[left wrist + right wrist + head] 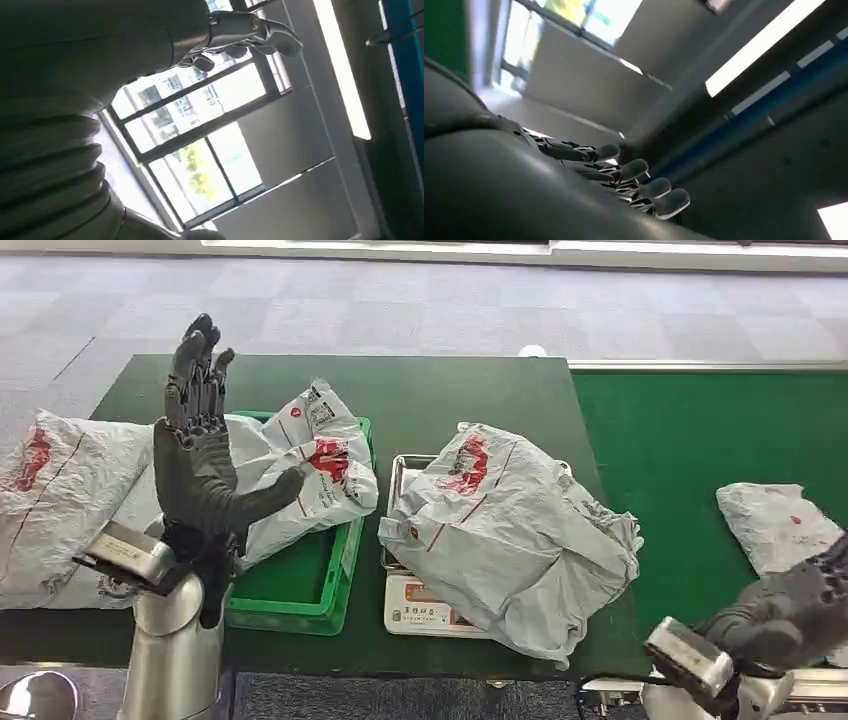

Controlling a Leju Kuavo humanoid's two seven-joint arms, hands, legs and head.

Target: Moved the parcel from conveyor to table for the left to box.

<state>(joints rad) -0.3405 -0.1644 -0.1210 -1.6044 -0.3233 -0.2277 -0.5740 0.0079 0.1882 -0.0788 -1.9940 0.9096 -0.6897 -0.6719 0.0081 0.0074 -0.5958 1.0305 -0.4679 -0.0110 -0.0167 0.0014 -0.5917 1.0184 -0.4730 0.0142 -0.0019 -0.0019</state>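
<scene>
A grey parcel bag [510, 525] with red print lies on the small scale [415, 610] at the table's middle. Another parcel [780, 525] lies on the green conveyor [700, 440] at the right. My left hand [205, 465] is raised upright above the table's left part, fingers spread, palm empty; in the left wrist view its fingers [250, 35] point at a window. My right hand [790, 610] hangs low at the conveyor's near edge, next to that parcel, fingers apart and holding nothing; the right wrist view shows its fingers [634, 185] against the ceiling.
A green crate [330, 590] holds one white parcel [310, 465] behind my left hand. A further parcel [60, 500] lies at the table's left end. The dark green table [450, 390] runs back to a grey tiled floor.
</scene>
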